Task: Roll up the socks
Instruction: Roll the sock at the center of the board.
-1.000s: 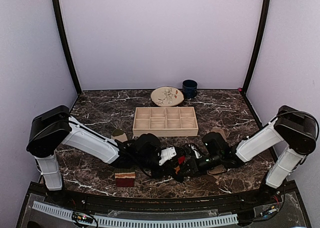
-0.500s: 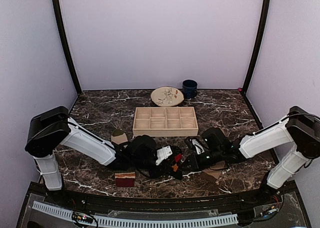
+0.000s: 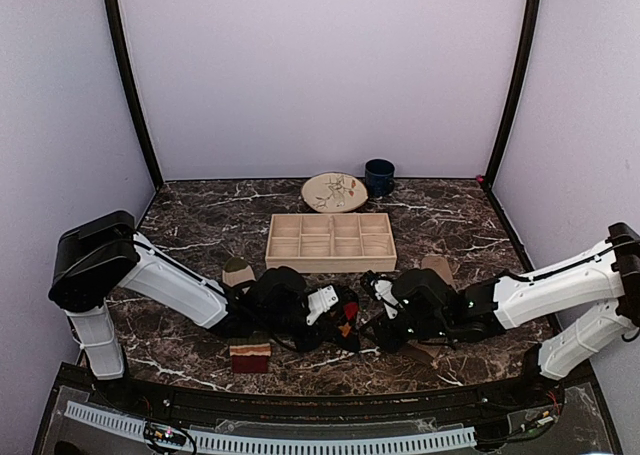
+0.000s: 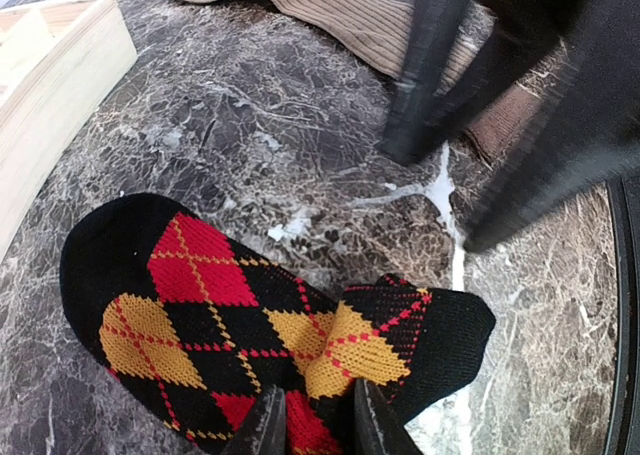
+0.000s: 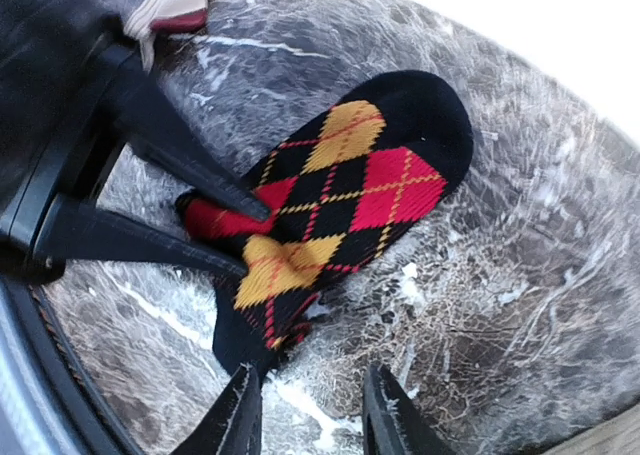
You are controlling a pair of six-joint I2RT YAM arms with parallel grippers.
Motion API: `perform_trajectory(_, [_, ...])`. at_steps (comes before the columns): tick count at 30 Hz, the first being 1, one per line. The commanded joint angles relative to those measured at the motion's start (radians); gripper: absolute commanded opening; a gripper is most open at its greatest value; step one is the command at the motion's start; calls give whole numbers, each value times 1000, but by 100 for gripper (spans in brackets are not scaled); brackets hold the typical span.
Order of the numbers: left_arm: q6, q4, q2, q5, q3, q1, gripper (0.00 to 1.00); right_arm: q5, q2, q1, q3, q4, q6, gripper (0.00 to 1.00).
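Left pincer (image 4: 318,425) grasped the argyle sock (image 4: 210,315) by its fold; right pincer (image 5: 312,415) stood released at 3 o'clock, so the fold might spring open

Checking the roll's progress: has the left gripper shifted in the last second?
Yes: the left gripper, pinching the black sock with red and orange argyle diamonds, slid slightly left, measured against the wooden compartment tray.

Argyle sock (image 5: 340,205) lies on the marble table (image 5: 520,275); left gripper (image 5: 252,240) pinches its folded end with 2 fingers, right gripper (image 5: 312,395) spread just to the right.
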Motion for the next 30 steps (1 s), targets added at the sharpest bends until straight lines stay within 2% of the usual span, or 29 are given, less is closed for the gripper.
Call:
perform_trajectory(1, [-11, -46, 1, 0, -34, 30, 26, 285, 1, 109, 35, -48, -115, 35])
perform_trajectory(9, [-10, -53, 1, 77, -35, 52, 26, 563, 125, 275, 103, -66, -226, 44])
perform_trajectory(14, [-14, -48, -10, 116, -49, 65, 26, 667, 240, 356, 164, -66, -295, 52])
perform_trajectory(23, [-16, -43, -18, 167, -63, 78, 26, 664, 373, 388, 228, -35, -390, 57])
perform_trajectory(30, [-1, -41, -19, 210, -70, 83, 26, 680, 432, 389, 271, -23, -441, 64])
